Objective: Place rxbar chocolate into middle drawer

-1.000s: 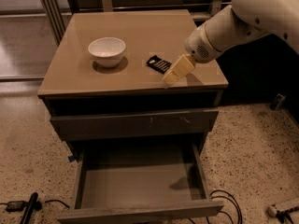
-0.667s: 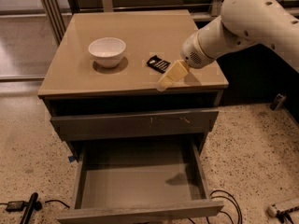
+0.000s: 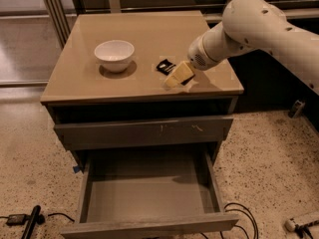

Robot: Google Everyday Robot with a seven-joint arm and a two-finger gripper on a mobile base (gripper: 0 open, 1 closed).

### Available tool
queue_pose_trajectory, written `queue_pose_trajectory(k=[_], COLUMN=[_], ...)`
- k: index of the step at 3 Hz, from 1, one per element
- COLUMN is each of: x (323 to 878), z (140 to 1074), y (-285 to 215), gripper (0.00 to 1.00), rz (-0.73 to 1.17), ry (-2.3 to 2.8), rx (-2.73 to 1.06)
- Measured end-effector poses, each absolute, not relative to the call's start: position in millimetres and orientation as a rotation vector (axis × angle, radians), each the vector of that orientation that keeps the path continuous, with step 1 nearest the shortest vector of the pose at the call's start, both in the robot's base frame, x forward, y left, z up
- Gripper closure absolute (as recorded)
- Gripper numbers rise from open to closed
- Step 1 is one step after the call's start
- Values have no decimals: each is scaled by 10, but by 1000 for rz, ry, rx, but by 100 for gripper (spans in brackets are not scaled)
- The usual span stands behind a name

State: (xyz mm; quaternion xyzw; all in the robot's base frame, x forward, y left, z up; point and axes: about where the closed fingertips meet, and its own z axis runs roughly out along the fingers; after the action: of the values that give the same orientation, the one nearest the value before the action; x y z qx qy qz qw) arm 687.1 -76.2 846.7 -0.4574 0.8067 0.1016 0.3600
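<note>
**End effector closes in on the bar; drawer stands open**

Compared with a second ago, the pale yellow end effector has slid leftward along the counter toward the bar, and the white arm's elbow has swung further into view. The bar and the bowl lie where they lay before.

By count there are one arm, one white bowl, one rxbar chocolate, one drawer pulled out and one shut drawer front with pale scratches above it. The middle drawer is the open one, with a bare grey floor and low side walls.

The rxbar chocolate is a small, flat, black-wrapped bar with faint white marks, lying flat on the counter to the right of the bowl, nearer the front edge than the back and toward the front right corner.

The end effector hangs low over the bar's right end, covering part of it. It seems to touch the wrapper, though this is not certain. Whether it is open or closed cannot be told, but it has hold of nothing.
</note>
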Motion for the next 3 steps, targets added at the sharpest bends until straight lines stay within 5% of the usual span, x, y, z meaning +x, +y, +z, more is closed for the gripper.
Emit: queue_pose_trajectory(k=[3], x=[7278], z=[8227], y=[-694], gripper=[0], rz=[296], ry=[2129], rx=[-1135])
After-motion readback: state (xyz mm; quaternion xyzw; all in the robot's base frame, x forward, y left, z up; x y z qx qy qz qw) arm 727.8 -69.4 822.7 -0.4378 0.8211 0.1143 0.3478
